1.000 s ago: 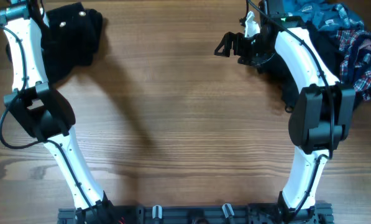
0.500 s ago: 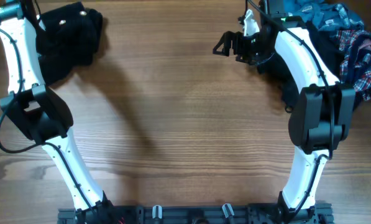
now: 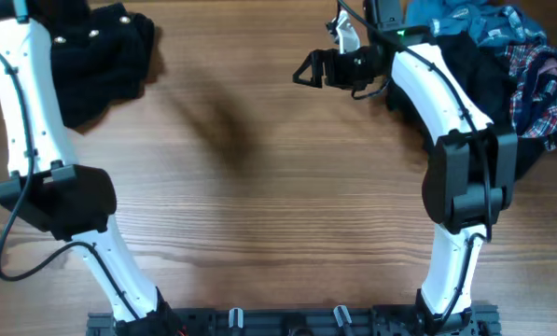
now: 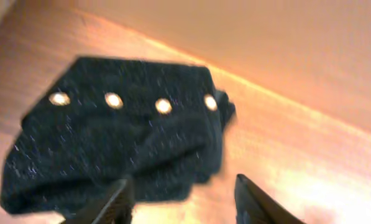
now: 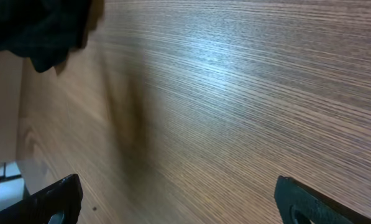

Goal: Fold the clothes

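Black garment (image 4: 117, 143) is lying bunched or folded at the table's (image 3: 259, 215) far left corner, four pale snaps (image 4: 114, 99) showing in a row. My left gripper (image 4: 182, 193) is hanging high above it, fingers apart and holding nothing. My right gripper (image 3: 303, 71) is hovering over bare wood at the far middle, fingers spread wide, likewise carrying nothing. Unfolded pile (image 3: 530, 65), blue and plaid with dark cloth, is sitting at the far right corner, behind my right arm.

Risks, as I am judging them: my left fingers dipping and snagging the black garment, undoing its shape; my right forearm, passing over the pile's edge, dragging cloth along on a swing; a grab into that tangle lifting more than one piece.

Hard to read: left wrist view is blurring, so the garment's layers are not resolving. Left gripper is lying off the overhead's top edge. Pile is running under my arm and off frame; I am not managing to count its pieces.
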